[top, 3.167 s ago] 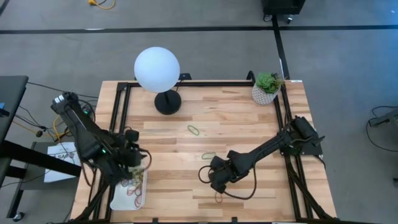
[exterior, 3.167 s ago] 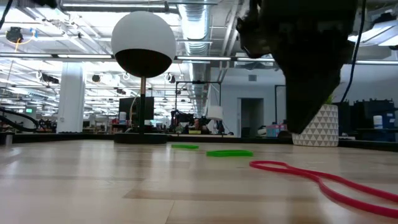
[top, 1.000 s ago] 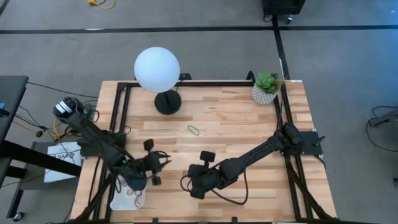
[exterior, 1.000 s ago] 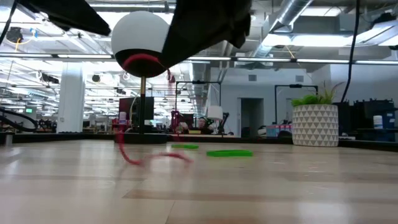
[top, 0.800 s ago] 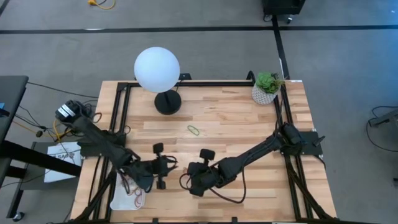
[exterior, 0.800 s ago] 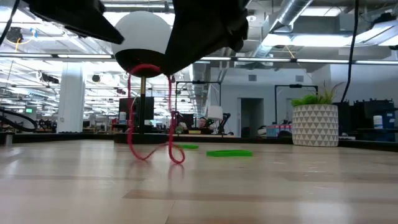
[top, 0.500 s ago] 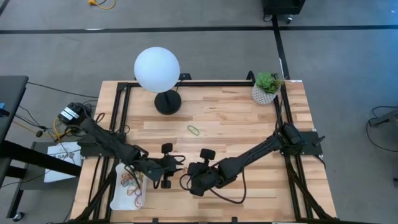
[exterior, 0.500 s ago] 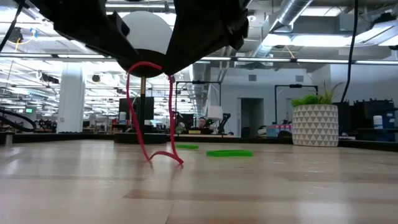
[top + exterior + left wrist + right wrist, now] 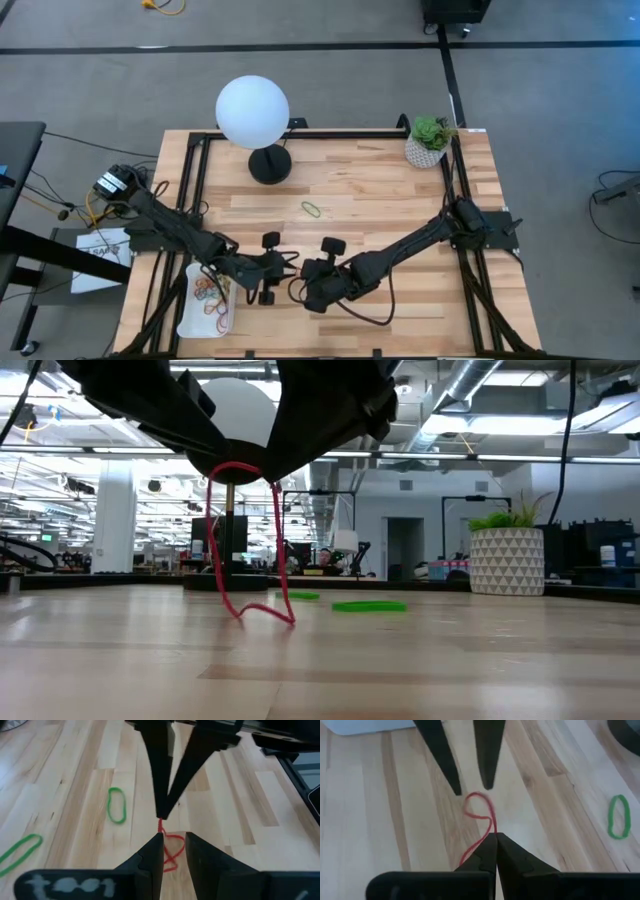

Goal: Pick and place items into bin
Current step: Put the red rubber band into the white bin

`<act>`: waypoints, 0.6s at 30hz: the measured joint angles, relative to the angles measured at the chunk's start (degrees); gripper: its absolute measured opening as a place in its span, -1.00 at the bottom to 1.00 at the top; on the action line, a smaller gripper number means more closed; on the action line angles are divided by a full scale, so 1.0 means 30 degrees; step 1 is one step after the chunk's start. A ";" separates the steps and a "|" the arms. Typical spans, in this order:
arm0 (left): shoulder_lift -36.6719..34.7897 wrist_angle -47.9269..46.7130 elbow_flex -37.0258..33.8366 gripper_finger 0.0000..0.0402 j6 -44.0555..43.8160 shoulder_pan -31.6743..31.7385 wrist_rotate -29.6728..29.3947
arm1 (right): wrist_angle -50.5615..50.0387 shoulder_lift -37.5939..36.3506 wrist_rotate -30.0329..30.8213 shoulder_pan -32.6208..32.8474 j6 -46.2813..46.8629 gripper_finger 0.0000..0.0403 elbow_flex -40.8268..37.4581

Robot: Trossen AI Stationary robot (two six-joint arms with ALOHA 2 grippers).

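Thin red rubber band point(image 9: 245, 540) hangs looped from one of two dark tools overhead, its lower end near light wooden table point(image 9: 320, 660). Two green rubber bands point(image 9: 368, 605) lie farther back, near white patterned plant pot point(image 9: 506, 561).

Red band point(image 9: 250, 540) dangles looped above table; white bin point(image 9: 190, 310) holds several bands.

A light wooden table point(image 9: 400, 200) with a black frame carries a white globe lamp point(image 9: 253, 112) on a black base, a potted plant point(image 9: 430, 141), two green rubber bands point(image 9: 368, 605) near the middle, and a white bin point(image 9: 196, 318) of bands at the left front edge.
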 joint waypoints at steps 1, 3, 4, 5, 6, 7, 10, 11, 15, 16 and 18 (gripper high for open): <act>-0.0003 0.0003 0.0000 -0.65 0.0000 0.0026 0.0000 | 0.0108 0.0000 0.0000 -0.0007 0.0001 -1.00 0.0000; -0.0007 0.0065 0.0000 -0.65 0.0000 0.0104 -0.0007 | 0.0332 -0.0007 -0.0006 0.0007 -0.0024 -1.00 0.0000; -0.0007 0.0069 0.0000 -0.65 0.0000 0.0151 -0.0001 | 0.0529 -0.0007 -0.0007 0.0007 -0.0217 -1.00 0.0000; -0.0003 0.0066 0.0000 -0.65 0.0000 0.0191 -0.0007 | 0.0751 -0.0007 -0.0006 0.0007 -0.0454 -1.00 0.0005; -0.0007 0.0066 0.0000 -0.65 -0.0007 0.0245 -0.0007 | 0.1012 -0.0007 -0.0002 0.0007 -0.0780 -1.00 0.0006; -0.0007 0.0066 0.0000 -0.65 -0.0061 0.0292 -0.0007 | 0.1346 -0.0007 0.0000 0.0007 -0.1092 -1.00 0.0007; -0.0007 0.0058 0.0000 -0.65 -0.0160 0.0388 -0.0007 | 0.2206 -0.0007 0.0081 0.0000 -0.1784 -1.00 0.0015; -0.0007 0.0058 0.0000 -0.65 -0.0153 0.0388 -0.0007 | 0.2304 -0.0007 0.0218 0.0001 -0.1929 -1.00 0.0015; -0.0018 0.0062 0.0000 -0.65 -0.0153 0.0381 -0.0054 | 0.2281 -0.0007 0.1273 0.0011 -0.2004 -1.00 0.0015; -0.0025 0.0056 0.0000 -0.65 -0.0150 0.0381 -0.0058 | 0.2279 -0.0007 0.1477 0.0015 -0.2005 -1.00 0.0015; -0.0029 0.0005 0.0000 -0.65 -0.0153 0.0388 -0.0102 | 0.2252 -0.0007 0.1719 0.0015 -0.2018 -1.00 0.0015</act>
